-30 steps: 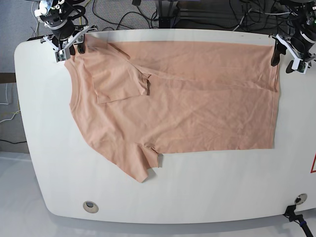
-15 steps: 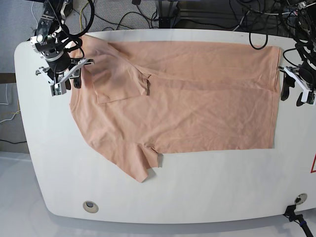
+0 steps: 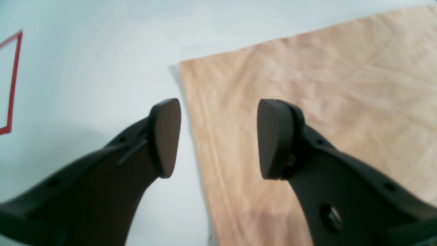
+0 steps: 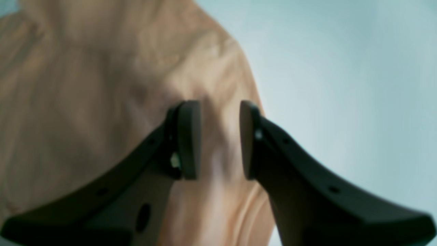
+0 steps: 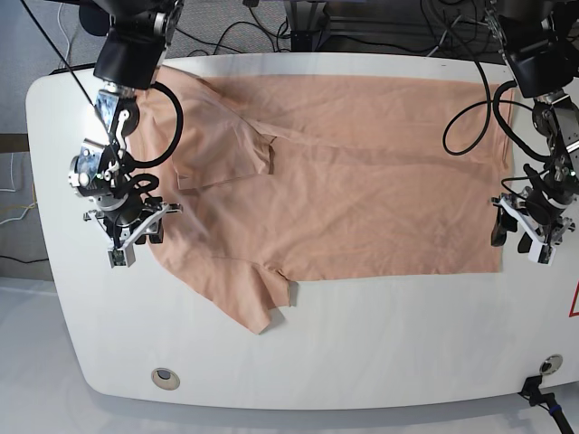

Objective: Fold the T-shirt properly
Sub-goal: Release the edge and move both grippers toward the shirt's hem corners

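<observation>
The peach-pink T-shirt lies flat on the white table, neck to the left and hem to the right. Its far sleeve is folded onto the body. The near sleeve sticks out toward the front. My right gripper hovers open over the shirt's left shoulder edge. The blurred right wrist view shows its fingers apart above the T-shirt. My left gripper is open at the hem's near right corner. In the left wrist view this gripper straddles the edge of the T-shirt, holding nothing.
Cables and arm bases crowd the table's far edge. Round fittings sit near the front left and front right. A red marking shows at the right edge, seen as a red line in the left wrist view.
Both arms have swept from the table's far corners toward the front along the shirt's sides. Both grippers stayed open. The shirt has not moved.
</observation>
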Motion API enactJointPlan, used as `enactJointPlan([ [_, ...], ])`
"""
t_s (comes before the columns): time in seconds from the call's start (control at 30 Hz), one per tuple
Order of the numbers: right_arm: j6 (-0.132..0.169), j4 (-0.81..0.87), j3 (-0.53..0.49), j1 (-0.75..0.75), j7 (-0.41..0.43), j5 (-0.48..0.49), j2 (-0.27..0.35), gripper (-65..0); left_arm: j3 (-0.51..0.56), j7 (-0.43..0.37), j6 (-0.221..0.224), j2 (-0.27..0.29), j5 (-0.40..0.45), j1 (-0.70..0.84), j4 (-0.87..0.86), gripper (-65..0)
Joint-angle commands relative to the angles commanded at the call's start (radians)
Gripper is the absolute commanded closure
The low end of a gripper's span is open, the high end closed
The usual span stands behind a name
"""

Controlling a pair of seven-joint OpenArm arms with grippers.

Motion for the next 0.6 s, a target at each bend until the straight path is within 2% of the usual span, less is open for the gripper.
enactJointPlan([
  [0.1, 0.002, -0.170, -0.055, 0.091, 0.072, -0.002, 0.038, -21.1, 0.015, 0.000, 0.000, -0.003, 0.000, -0.055, -0.072, -53.6],
  [0.17, 0.000, -0.275, -0.080, 0.140, 0.114, -0.002, 0.054, -26.8, 0.015, 0.000, 0.000, -0.005, 0.000, -0.091, -0.124, -57.2],
  [0.3, -0.002, -0.440, -0.091, 0.221, 0.213, -0.002, 0.075, -38.1, 0.018, -0.018, 0.000, -0.020, 0.002, -0.144, -0.235, -57.1],
  [0.37, 0.000, -0.500, -0.091, 0.262, 0.227, -0.002, 0.078, -38.5, 0.018, -0.072, 0.000, -0.021, 0.003, -0.167, -0.298, -57.1],
  [0.43, 0.003, -0.554, -0.092, 0.296, 0.229, -0.002, 0.080, -38.6, 0.020, -0.114, 0.000, -0.038, 0.044, -0.196, -0.371, -57.1],
  [0.6, 0.006, -0.658, -0.094, 0.339, 0.275, -0.002, 0.080, -38.6, 0.020, -0.176, 0.000, -0.041, 0.077, -0.247, -0.496, -57.1],
])
